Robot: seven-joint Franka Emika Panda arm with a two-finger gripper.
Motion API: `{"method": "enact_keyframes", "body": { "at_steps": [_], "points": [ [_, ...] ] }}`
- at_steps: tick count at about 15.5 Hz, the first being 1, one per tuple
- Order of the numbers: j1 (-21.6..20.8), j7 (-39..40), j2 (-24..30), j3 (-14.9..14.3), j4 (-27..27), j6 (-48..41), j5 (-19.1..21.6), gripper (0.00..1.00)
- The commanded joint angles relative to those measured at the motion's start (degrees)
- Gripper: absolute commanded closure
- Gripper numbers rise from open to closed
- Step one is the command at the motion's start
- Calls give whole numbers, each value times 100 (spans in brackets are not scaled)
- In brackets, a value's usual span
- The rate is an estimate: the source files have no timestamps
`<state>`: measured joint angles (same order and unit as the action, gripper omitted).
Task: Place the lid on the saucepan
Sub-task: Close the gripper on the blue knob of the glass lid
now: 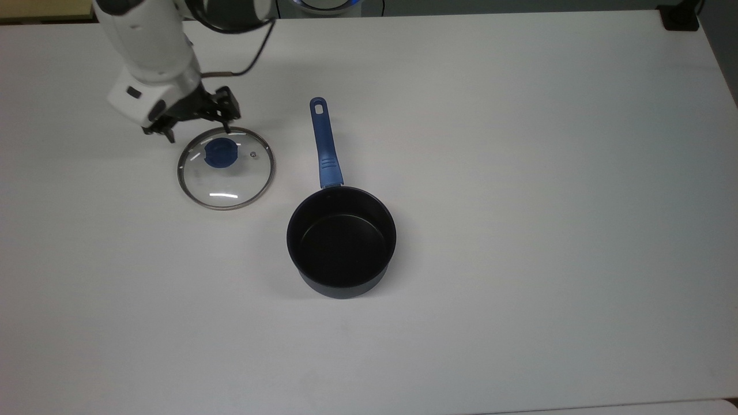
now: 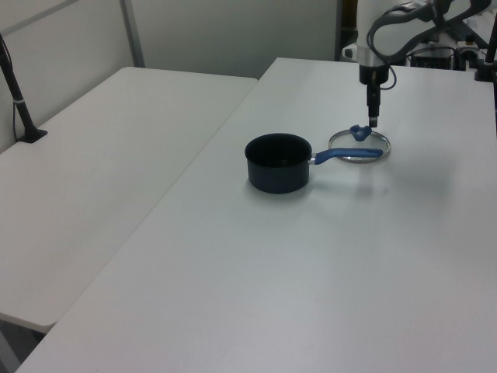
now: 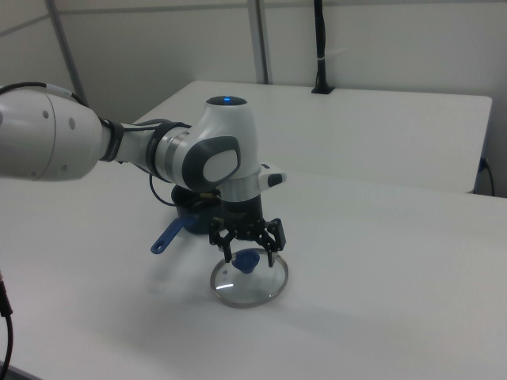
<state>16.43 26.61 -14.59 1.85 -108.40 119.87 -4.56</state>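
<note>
- Top view: the lid (image 1: 225, 168) lies flat on the white table (image 1: 519, 173), knob up, to the top view's left of the saucepan (image 1: 341, 242) and clear of it. The gripper (image 1: 196, 128) hangs above the lid with its fingers spread wide, holding nothing. It is roughly over the blue knob (image 1: 219, 153), so it can come down there
- Left view: the gripper (image 2: 373, 118) points straight down, its tip just above the knob (image 2: 359, 132). The saucepan (image 2: 278, 162) sits nearer the camera, its blue handle (image 2: 342, 155) crossing in front of the lid (image 2: 359, 146). A good grasp takes the knob squarely across its narrow sides
- Right view: the open fingers straddle the knob (image 3: 246, 260) from above, gripper (image 3: 249, 252) short of contact with the lid (image 3: 249, 282). I judge the lid must be lifted level and high enough to clear the pan's rim
</note>
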Motion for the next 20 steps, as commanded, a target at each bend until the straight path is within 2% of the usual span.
{"method": "enact_keyframes", "body": {
  "at_steps": [1, 7, 16, 20],
  "points": [
    [-140, -514, -105, -18, -68, 457, 157, 2],
    [-245, -806, -228, -18, -50, 511, 289, 12],
    [-272, -736, -220, -18, -33, 564, 289, 51],
    [-246, -815, -114, -18, 510, 162, 306, 52]
  ]
}}
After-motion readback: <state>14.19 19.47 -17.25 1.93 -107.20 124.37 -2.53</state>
